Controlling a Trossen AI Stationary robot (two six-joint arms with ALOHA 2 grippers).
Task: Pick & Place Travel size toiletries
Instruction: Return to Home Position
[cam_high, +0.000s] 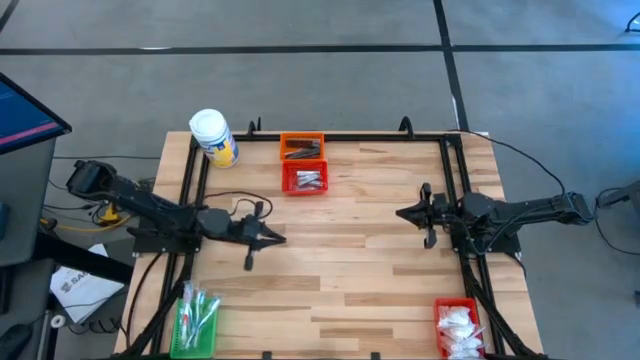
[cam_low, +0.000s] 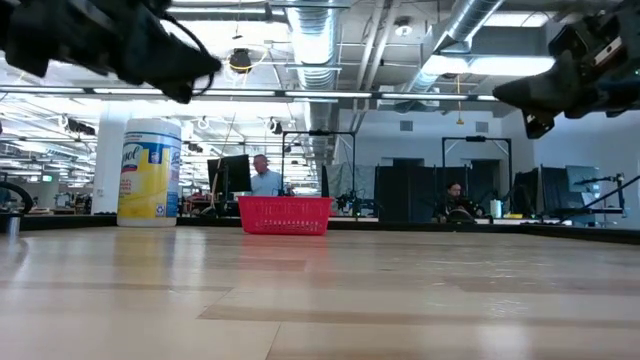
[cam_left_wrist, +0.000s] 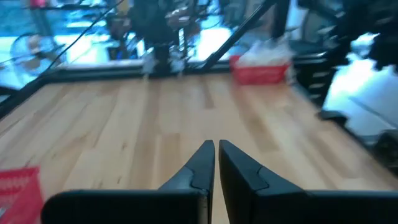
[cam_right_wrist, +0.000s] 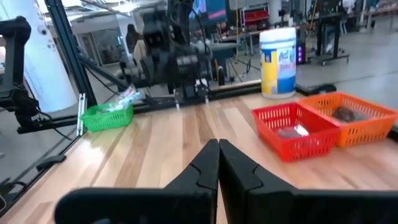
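**Left claw** (cam_high: 278, 238): fingers pressed together with only a hairline between them, nothing held. It hangs clear above the bare worktop (cam_high: 350, 270).

**Right claw** (cam_high: 403, 213): likewise shut and empty. It is raised and points straight at the left claw across the open middle.

**Location of task items:** none lies loose near either claw; all are in baskets.
- The foil sachets (cam_high: 306, 180) sit in a red basket (cam_high: 287, 179) ahead of the left claw and off to its far side.
- The dark items (cam_high: 300, 150) are in the orange basket (cam_high: 302, 137) just beyond that one.
- The clear sticks (cam_high: 197, 308) are in the green basket (cam_high: 183, 340), behind the left claw and beside its arm.
- The white packets (cam_high: 458, 322) fill a second red basket (cam_high: 440, 306), behind the right claw and near its arm's base.
- A white jar (cam_high: 213, 137) stands at the far corner on the left claw's side.

**Hazards, as judged:**
1. The claws face each other tip to tip. Any forward drift by either arm during retraction narrows that gap and risks contact.
2. The sticks and packets stand proud of their rims. An elbow folding back low could brush them and tip contents out.
3. Cables run along the frame rails beside both arms, and a fast fold could snag one.

**Rating:** low risk overall, provided each arm withdraws along its own line and at its present height.
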